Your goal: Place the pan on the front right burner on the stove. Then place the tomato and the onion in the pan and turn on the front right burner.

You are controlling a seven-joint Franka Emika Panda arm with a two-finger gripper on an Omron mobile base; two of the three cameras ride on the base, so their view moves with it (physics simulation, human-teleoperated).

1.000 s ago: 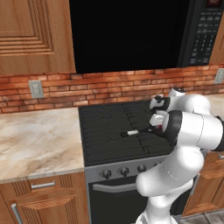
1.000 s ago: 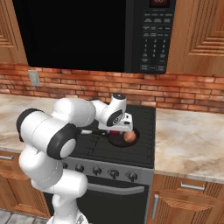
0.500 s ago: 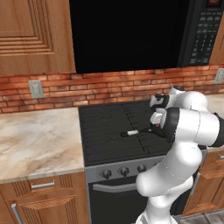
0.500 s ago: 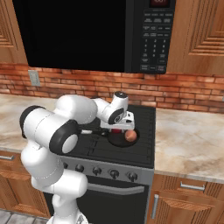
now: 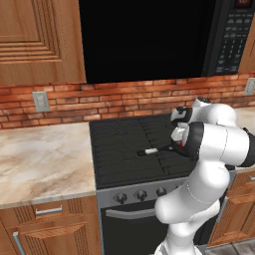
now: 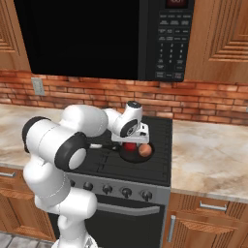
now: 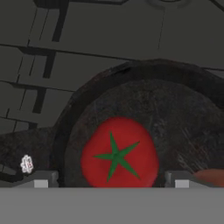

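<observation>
Since the earlier frame your claw (image 7: 112,179) has spread wide, freeing the tomato (image 7: 119,153) beside the onion (image 6: 144,150) in the pan (image 7: 175,113); both look round, smooth, roll-prone—grip across their middles.

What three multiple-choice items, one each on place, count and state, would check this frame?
1. Where is the tomato?
A. in the pan
B. on the counter
C. on the rear left burner

2. How many vegetables are in the pan?
A. one
B. two
C. three

3. How does the pincer stand?
A. shut on the tomato
B. shut on the pan handle
C. open above the tomato

A: hand view shows it on the pan floor.
B: tomato and onion lie side by side.
C: the fingertips stand wide on either side.
</observation>
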